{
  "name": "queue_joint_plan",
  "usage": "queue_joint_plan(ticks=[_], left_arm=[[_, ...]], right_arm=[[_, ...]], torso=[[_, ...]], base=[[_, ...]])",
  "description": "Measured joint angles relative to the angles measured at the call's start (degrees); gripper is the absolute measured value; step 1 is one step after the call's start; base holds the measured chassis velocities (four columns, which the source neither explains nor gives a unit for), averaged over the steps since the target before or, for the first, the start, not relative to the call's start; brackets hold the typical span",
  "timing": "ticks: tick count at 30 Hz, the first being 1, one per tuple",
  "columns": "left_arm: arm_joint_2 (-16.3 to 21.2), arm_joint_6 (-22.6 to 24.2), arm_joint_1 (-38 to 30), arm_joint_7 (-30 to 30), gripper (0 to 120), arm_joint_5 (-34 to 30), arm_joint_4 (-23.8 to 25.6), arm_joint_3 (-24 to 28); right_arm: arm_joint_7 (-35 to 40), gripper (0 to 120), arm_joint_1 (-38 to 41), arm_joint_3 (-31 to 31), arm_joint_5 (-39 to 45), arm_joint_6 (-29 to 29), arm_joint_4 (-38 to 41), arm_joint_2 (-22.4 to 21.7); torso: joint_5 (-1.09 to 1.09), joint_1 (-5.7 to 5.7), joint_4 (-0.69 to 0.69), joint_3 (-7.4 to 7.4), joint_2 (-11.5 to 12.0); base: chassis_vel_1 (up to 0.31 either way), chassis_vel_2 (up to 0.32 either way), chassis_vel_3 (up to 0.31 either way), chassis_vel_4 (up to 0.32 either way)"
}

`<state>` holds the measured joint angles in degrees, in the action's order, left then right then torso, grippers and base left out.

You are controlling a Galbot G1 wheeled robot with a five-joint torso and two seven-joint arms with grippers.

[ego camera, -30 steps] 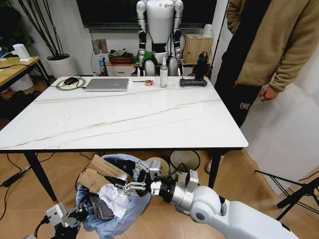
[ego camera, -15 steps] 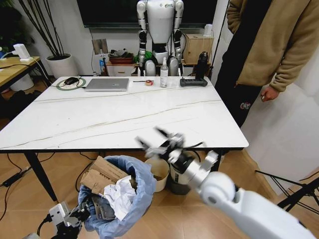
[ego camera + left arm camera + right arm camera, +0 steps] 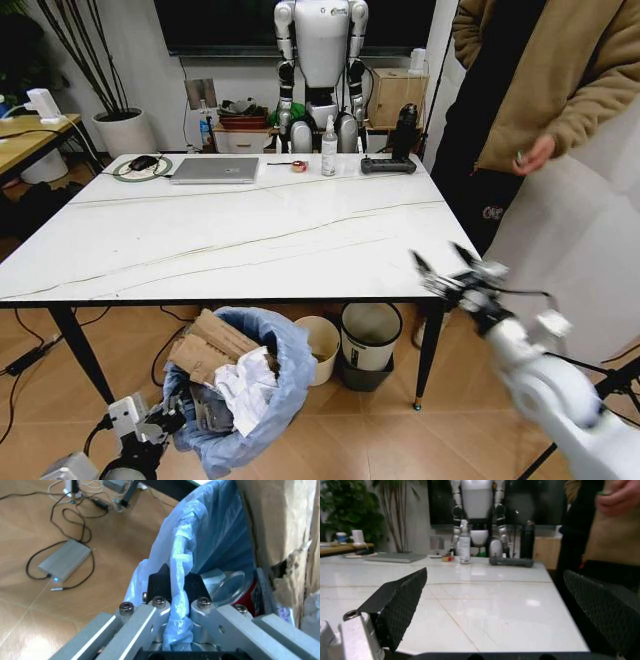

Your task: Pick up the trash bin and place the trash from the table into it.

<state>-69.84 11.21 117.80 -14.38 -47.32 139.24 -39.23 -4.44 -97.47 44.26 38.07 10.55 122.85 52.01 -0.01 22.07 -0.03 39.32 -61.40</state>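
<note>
Beside the table's (image 3: 250, 230) right edge, right gripper (image 3: 455, 268) has swung away from the trash bin (image 3: 240, 395), jaws spread empty; left gripper (image 3: 176, 588) still pinches bin's bag rim.

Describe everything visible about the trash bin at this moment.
The trash bin is a small round bin lined with a crinkled light-blue plastic bag draped over its rim. It hangs below the table's front edge, above the wooden floor, tilted. The left gripper is shut on its bagged rim. Inside are torn brown cardboard, crumpled white paper and a red can.
</note>
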Motion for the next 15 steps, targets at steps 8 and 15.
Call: queue_joint_plan(ticks=[8,15], left_arm=[[2.3,-0.1,-1.3,0.6,0,1.0,-1.4,1.8],[3.1,-1.5,-1.0,1.6,0,2.7,-5.0,2.9]], right_arm=[[-1.1,100,-11.5,6.6,-6.9,3.2,4.5,6.1],[-0.9,100,-11.7,6.3,-7.6,3.3,4.7,6.7]], torso=[[0.03,-0.01,0.00,0.00,0.0],[0.02,0.00,0.04,0.01,0.0]], base=[[0.000,0.000,0.000,0.000],[0.000,0.000,0.000,0.000]])
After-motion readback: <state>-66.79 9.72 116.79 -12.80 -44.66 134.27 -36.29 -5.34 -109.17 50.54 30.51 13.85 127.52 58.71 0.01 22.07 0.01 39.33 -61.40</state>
